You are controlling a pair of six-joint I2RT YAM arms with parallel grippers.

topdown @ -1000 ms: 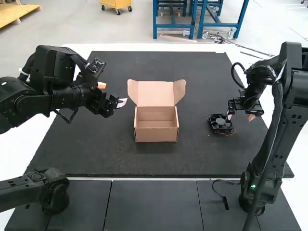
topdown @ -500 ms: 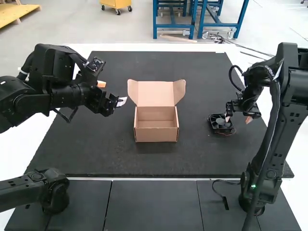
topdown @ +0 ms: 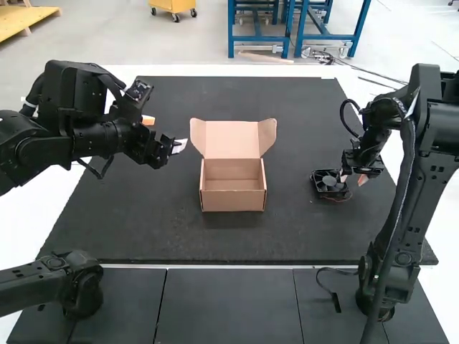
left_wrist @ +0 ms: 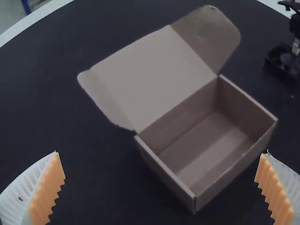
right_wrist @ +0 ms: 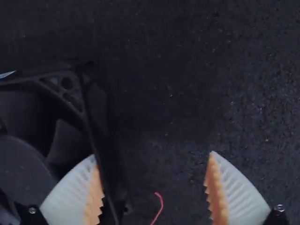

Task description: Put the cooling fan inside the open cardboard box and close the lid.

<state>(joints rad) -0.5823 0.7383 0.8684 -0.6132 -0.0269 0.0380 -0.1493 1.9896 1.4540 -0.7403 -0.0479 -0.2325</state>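
Grasp step: my right pincer [topdown: 355, 175] sits half open astride the frame edge of the cooling fan [topdown: 329, 184]. Next: pinch it, lift, carry to the cardboard box [topdown: 232, 185]. Left pincer [topdown: 172, 145] wide.

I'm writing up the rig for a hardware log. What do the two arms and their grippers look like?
The left arm and right arm are matte black with bulky rounded joints. A black cable loops by the right wrist; a green light glows at its base. The left gripper and right gripper have white ribbed, tapered fingers with toothed orange pads.
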